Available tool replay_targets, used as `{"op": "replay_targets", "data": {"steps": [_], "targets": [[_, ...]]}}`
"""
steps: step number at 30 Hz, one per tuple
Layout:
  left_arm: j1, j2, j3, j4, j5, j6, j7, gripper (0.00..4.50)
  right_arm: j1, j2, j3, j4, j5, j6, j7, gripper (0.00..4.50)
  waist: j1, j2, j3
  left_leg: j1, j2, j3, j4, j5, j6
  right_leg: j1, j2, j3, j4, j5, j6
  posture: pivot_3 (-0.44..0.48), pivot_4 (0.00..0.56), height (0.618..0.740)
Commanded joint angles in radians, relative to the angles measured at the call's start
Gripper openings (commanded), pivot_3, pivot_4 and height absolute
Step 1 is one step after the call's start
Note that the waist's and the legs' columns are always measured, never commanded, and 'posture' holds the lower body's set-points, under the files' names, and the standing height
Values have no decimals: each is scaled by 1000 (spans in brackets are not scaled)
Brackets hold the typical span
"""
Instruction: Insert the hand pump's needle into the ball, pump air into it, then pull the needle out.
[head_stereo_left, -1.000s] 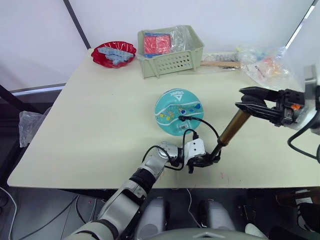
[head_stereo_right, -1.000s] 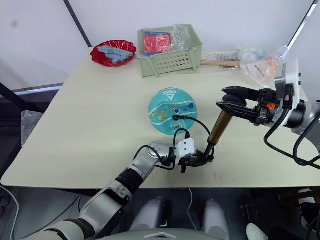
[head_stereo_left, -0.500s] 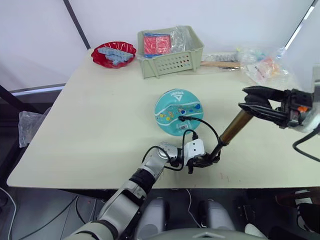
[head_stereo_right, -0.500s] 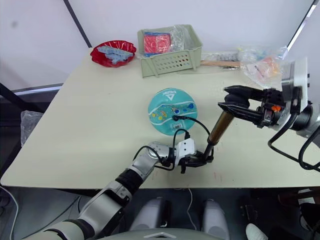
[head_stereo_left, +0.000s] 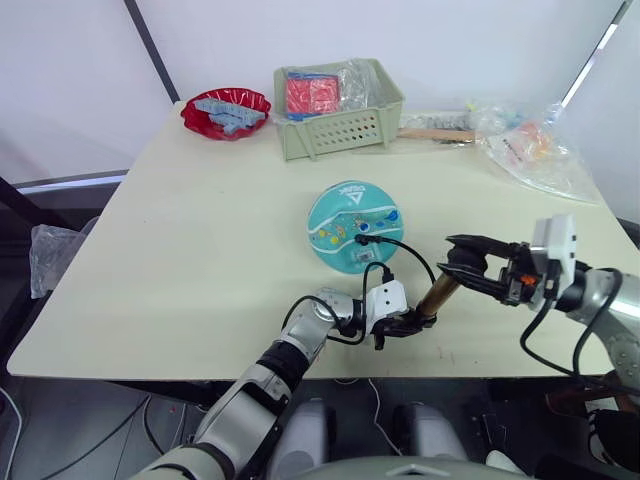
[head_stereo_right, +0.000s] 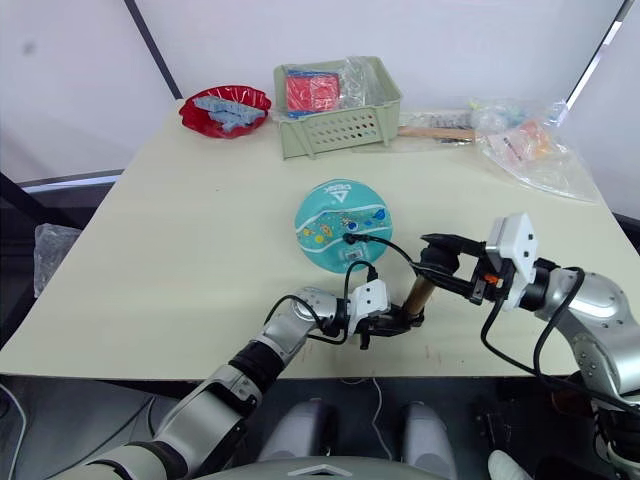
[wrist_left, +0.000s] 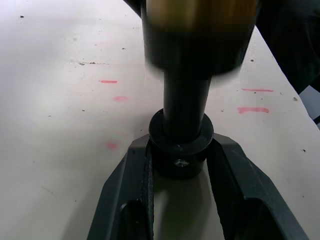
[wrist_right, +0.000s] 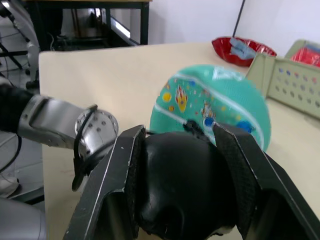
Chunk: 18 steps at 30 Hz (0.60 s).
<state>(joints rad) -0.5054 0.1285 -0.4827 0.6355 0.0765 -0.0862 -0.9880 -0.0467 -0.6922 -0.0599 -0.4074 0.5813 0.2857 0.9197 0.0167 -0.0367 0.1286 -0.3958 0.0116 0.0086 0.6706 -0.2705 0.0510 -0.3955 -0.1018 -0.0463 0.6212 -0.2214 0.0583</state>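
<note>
On the cream table (head_stereo_left: 200, 230), I saw white lettering on the teal ball (head_stereo_left: 355, 225), too small to read. Beside it the hand pump (head_stereo_left: 437, 294) leaned, gold barrel short, hose looping onto the ball. My left gripper (wrist_left: 182, 165) clasped its black foot; my right gripper (wrist_right: 182, 165) clenched the rounded black handle.

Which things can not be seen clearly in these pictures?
- The needle: too small; the hose reaches the ball, but insertion cannot be judged.
- Pump barrel: blurred in the left wrist view.
- Green basket contents: under plastic.
</note>
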Motion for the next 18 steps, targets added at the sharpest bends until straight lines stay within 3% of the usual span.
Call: {"op": "replay_targets", "data": {"steps": [1,8,18], "targets": [[39,37,-34,74,64,51,3,1085,65,12,87,82,-93,-12,13,1631,0,1,0,0,0,0,0,0,0,0,0,0,0,0,0,0,150,738],[28,36,-31,97,64,40,7,1085,28,27,73,58,-74,-8,7,1631,0,3,0,0,0,0,0,0,0,0,0,0,0,0,0,0,150,738],[21,31,-30,114,67,30,6,1085,-134,-85,-108,-45,139,175,12,1631,5,14,12,-4,-1,0,0,0,0,-1,-1,-1,-1,0,0,0,150,738]]}}
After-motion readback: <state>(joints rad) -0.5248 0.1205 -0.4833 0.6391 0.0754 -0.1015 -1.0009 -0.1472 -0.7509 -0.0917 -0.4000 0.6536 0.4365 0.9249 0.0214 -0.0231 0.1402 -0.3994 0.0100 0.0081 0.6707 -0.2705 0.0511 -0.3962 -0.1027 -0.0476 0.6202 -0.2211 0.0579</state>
